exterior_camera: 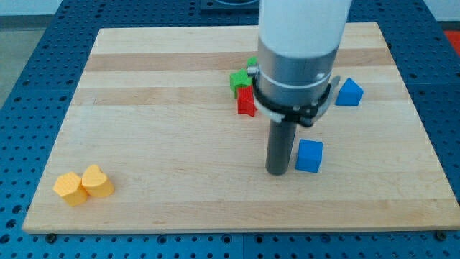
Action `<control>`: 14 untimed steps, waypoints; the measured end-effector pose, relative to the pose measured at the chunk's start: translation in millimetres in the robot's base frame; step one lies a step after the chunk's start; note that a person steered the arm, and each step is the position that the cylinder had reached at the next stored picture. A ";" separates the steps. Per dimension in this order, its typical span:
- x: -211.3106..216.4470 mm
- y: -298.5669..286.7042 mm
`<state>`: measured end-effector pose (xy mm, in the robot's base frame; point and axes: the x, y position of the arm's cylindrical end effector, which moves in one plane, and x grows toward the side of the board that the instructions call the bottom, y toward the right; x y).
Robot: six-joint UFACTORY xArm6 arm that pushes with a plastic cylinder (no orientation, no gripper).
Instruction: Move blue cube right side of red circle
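Near the board's bottom-left corner sit two yellow blocks, touching side by side: a yellow hexagonal block [69, 188] on the view's left and a yellow heart-shaped block [97, 181] on its right. Both lie well apart from everything else.

Further up, right of the board's centre, the rod's tip [277, 171] rests on the wooden board [158, 129]. The rod is dark and upright; there are no fingers or jaws on this arm, so nothing is held or clamped. The blue cube [310, 155] sits just beside the tip, on the view's right of it; whether the two touch cannot be told, as the gap is too narrow to read.

Beyond the tip, toward the board's top edge, a cluster of blocks lies partly hidden behind the arm's grey and white body [298, 50]. A red block [246, 103] shows at the view's left of the rod; its shape reads as star-like, but part of it is covered. Just above it and touching or nearly touching is a green block [238, 79], with a further green edge showing against the arm; shape cannot be made out.

Toward the board's right edge, a second blue block [349, 92], with a sloped top, lies beside the arm's collar.

The red circle cannot be identified in this view.
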<state>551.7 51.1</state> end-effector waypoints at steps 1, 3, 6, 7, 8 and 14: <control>13.4 24.5; 3.7 63.4; 3.2 50.8; -6.2 50.8; -17.6 49.0; -78.1 37.5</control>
